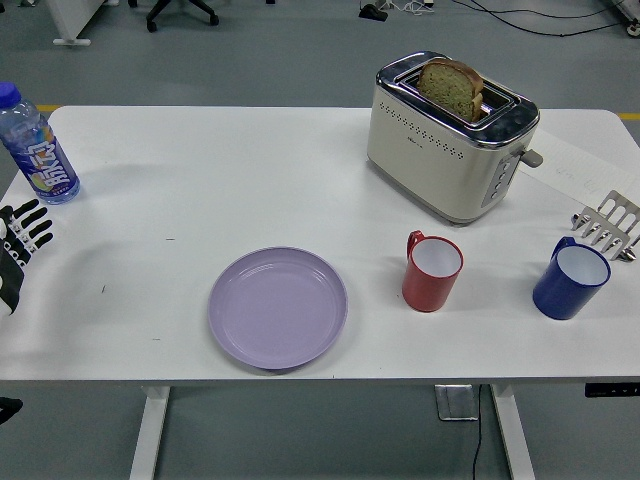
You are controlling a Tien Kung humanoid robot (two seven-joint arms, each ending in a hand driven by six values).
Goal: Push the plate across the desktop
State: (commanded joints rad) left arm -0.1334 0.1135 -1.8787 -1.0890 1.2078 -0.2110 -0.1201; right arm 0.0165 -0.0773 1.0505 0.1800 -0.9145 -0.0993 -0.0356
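So the purple plate point(278, 307) sits flat on the white table point(250, 180), close to the near edge and a bit left of the middle. Nothing is on it and nothing is touching it.

The left robot hand point(18, 245) is right at the left edge of the table, about halfway between the near and far edges. Its black fingers point(30, 212) are spread and point mostly to the right, in across the table, holding nothing. It's well apart from the plate, with a stretch of bare table between them. The right robot hand isn't anywhere in the shot.

Just beyond that left hand, near the far left corner, a clear bottle point(36, 147) with a blue cap and blue label stands upright.

Over toward the far right part of the table there's a cream and chrome toaster point(450, 140), turned at an angle, with a slice of brown bread point(450, 87) sticking up out of one slot.

In front of the toaster, to the right of the plate and near it but not touching, is a red mug point(432, 271) with a white inside, handle pointing toward the far left. Further along, near the right edge, a blue mug point(571, 280) stands upright too. Just behind that, right at the right edge, there's a small metal rack thing point(608, 226), only partly in view so I can't say much about it.
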